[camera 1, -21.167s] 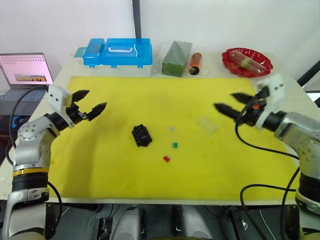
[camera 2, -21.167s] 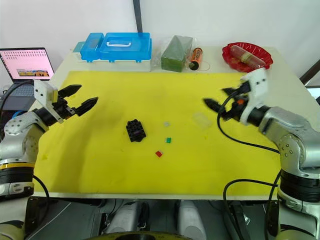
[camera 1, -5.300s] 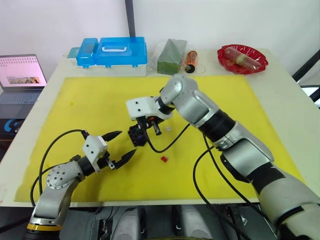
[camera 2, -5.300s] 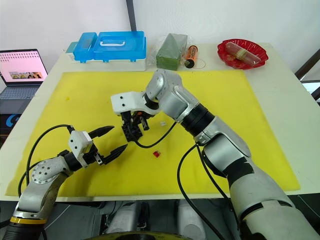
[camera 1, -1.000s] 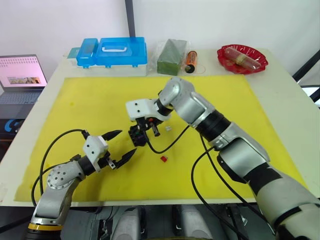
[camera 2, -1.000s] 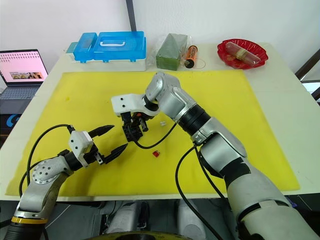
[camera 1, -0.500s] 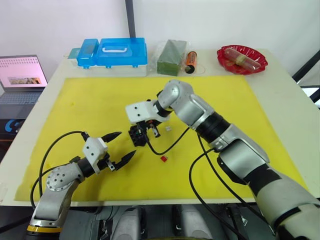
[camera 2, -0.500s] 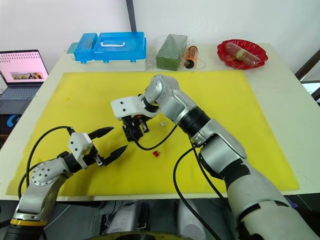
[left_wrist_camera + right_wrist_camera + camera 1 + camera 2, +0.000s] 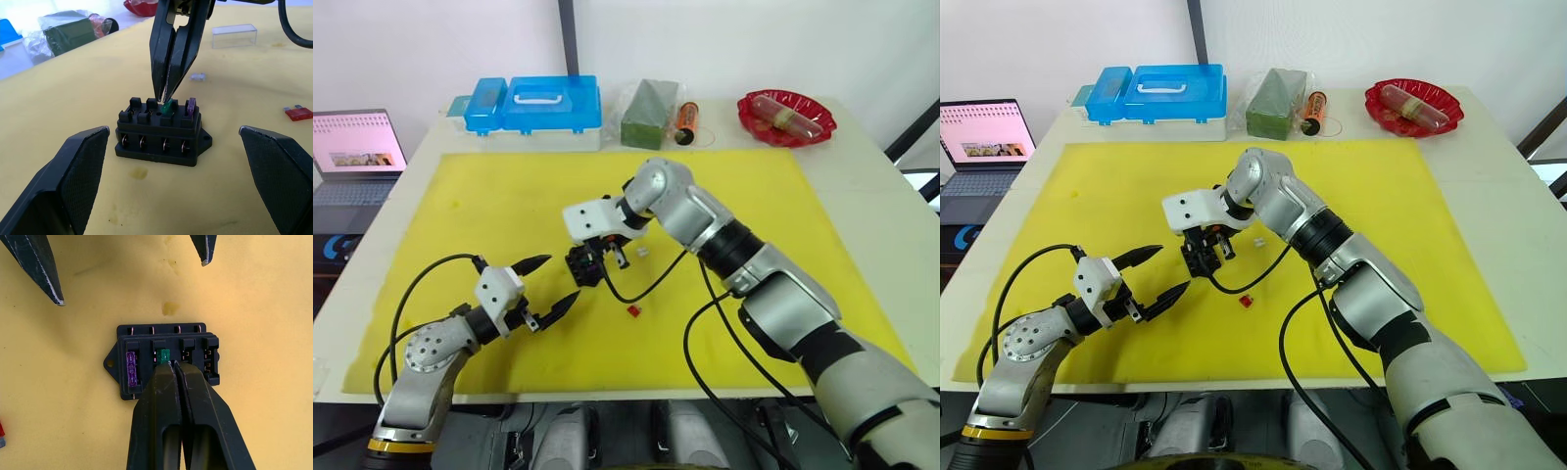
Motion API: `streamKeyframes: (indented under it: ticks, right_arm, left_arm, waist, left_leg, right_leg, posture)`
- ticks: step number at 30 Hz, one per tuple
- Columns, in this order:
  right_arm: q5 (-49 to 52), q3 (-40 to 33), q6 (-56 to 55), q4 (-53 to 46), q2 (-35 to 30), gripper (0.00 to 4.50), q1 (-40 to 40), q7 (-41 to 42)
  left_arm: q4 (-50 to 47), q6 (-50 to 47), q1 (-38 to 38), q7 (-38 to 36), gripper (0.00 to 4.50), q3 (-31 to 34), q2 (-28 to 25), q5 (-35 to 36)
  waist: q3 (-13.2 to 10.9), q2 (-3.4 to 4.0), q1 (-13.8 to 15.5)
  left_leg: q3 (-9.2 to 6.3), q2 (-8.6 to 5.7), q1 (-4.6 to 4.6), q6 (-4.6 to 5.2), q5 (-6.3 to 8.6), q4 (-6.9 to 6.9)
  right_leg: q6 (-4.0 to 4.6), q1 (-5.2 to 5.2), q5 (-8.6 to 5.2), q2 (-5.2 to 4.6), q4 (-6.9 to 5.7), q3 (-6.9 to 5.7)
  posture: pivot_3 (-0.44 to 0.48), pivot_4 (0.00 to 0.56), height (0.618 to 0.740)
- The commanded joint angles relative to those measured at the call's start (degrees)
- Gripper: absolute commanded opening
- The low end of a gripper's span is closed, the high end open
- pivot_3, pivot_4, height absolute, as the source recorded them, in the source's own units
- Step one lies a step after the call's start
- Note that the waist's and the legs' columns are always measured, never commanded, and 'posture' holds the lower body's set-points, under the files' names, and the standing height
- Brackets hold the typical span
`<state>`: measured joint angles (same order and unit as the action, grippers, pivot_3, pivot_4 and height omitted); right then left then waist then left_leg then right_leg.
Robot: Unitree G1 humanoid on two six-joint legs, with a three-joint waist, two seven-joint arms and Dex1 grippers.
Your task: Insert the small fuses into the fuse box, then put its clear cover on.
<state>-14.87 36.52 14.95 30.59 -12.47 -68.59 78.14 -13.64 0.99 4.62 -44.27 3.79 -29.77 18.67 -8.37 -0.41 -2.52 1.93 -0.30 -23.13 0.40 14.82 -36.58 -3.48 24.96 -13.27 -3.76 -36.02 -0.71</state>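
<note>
Right fingers [image 9: 172, 366] partly hide green fuse [image 9: 163, 355].

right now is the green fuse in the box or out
In, partly: the green fuse sits in a slot of the fuse box beside the purple fuse, under the shut right gripper.

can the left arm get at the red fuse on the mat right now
Probably yes. The left end effector is open beside the fuse box, and the red fuse lies bare on the yellow mat just past it. The right end effector works over the box, not the red fuse.
</note>
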Motion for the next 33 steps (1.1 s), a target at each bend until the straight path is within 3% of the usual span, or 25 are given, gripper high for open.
streamKeyframes:
  ticks: [1, 12, 21, 29, 33]
  right_arm:
    - [-2.33, 1.91, 0.63, 2.54, -0.51, 0.04, 1.97, -0.04]
    - [0.78, -4.12, 2.40, -0.32, 0.42, 0.04, -0.35, -3.13]
    - [9.07, -14.74, 17.85, -17.33, -1.66, 0.04, 1.98, -6.24]
    - [16.43, -22.24, 21.07, -30.63, -6.99, 0.04, 10.11, -10.22]
    - [19.66, -26.81, 23.10, -34.07, -11.61, 0.95, 14.30, -12.65]
  left_arm:
    - [-0.65, 1.26, -0.70, -0.13, 4.50, 0.93, -0.15, 0.25]
    - [-0.77, 0.94, -0.95, -1.15, 4.50, 1.57, -0.95, 0.69]
    - [-1.50, -0.26, -0.80, -2.68, 4.50, 4.80, -3.66, 3.39]
    - [1.43, -0.62, -2.98, -4.23, 4.50, 7.92, -6.12, 4.74]
    - [4.64, -1.09, -6.12, -5.13, 4.50, 9.78, -8.05, 5.32]
  waist:
    - [0.00, 0.00, 0.00]
    - [-0.01, 0.02, 0.03]
    - [-0.02, 0.02, 0.00]
    - [-0.02, 0.00, 0.25]
    - [-0.02, -0.01, 0.35]
  left_leg:
    - [0.00, 0.00, 0.01, 0.00, 0.00, 0.00]
    - [0.00, 0.00, -0.02, 0.00, 0.00, 0.00]
    - [0.00, 0.00, -0.30, -0.03, -0.02, 0.09]
    - [0.01, -0.01, -0.30, -0.03, -0.03, 0.08]
    - [0.01, -0.01, -0.30, -0.02, -0.03, 0.05]
  right_leg:
    - [0.00, -0.01, 0.00, 0.00, 0.00, 0.00]
    - [0.01, 0.01, -0.01, 0.00, 0.00, 0.00]
    - [-0.07, 0.37, 0.04, -0.02, 0.01, 0.00]
    - [0.00, 0.33, 0.00, -0.04, 0.04, 0.00]
    - [0.00, 0.30, 0.00, -0.04, 0.04, -0.03]
  posture:
    - [0.000, 0.150, 0.740]
    - [0.000, 0.150, 0.740]
    - [0.000, 0.150, 0.740]
    - [0.000, 0.150, 0.740]
    - [0.000, 0.150, 0.740]
